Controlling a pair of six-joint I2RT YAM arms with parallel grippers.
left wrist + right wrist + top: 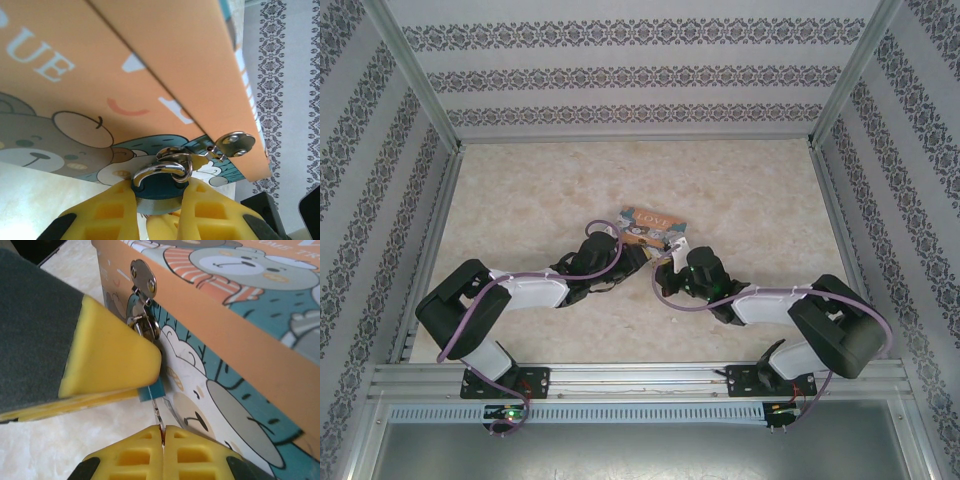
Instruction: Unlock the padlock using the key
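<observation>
The padlock [159, 189], teal-bodied with a silvery shackle [167, 167], hangs from the hasp [235, 144] of the LOVE tin [150, 60]. My left gripper [159, 194] is shut on the padlock's body, with a yellow finger on each side. From the right wrist, one left finger [110, 355] covers most of the padlock, leaving a teal corner [152, 390] showing. The slim silvery key [159, 414] is pinched in my right gripper [162, 432], which is shut. Its tip reaches the padlock's underside; how deep it sits is hidden. In the top view both grippers [638, 255] [672, 250] meet at the tin [650, 225].
The tin stands mid-table on the pale marbled surface [740, 190], its front wall close beside the key. Patterned walls and metal frame posts [415, 70] enclose the table on three sides. Open surface lies behind and to both sides of the tin.
</observation>
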